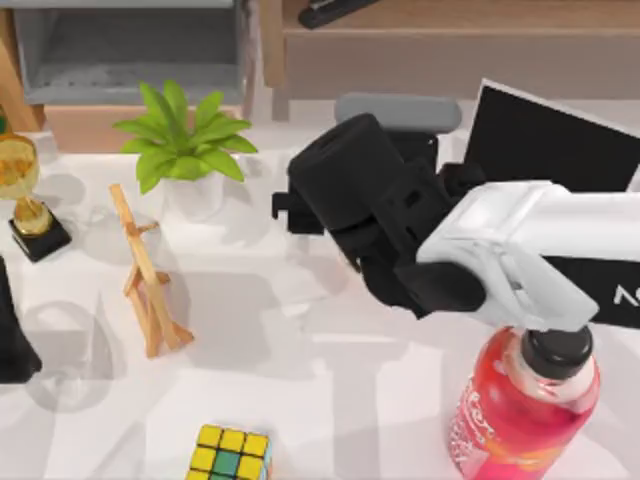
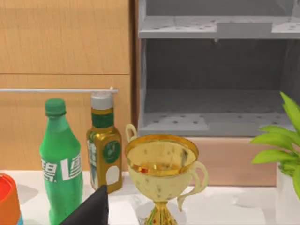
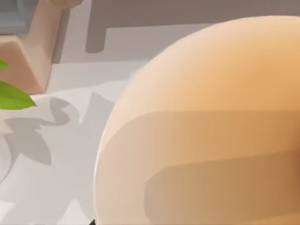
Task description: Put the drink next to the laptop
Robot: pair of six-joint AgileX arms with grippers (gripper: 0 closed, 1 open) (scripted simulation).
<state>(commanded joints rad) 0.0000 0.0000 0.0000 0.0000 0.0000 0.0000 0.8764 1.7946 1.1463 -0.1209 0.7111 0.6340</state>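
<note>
The drink [image 3: 211, 117] is a pale orange-beige rounded surface pressed right up against the right wrist camera. In the top view my right arm reaches in from the right. Its black wrist and gripper [image 1: 345, 200] hang over the middle back of the table and cover the drink. The laptop stands just behind and to the right of that wrist, with its black screen [image 1: 545, 140] upright and its grey base [image 1: 400, 110] on the table. My left arm [image 1: 12, 340] is parked at the left edge, and one dark fingertip [image 2: 93, 208] shows in its wrist view.
A pink-red bottle with a black cap [image 1: 525, 400] stands under my right forearm at the front right. A potted plant [image 1: 185, 140], gold trophy [image 1: 25, 190], wooden easel [image 1: 145, 275] and colour cube [image 1: 232, 455] fill the left half. A green bottle [image 2: 61, 159] and a gold-labelled bottle [image 2: 104, 150] stand by the cabinet.
</note>
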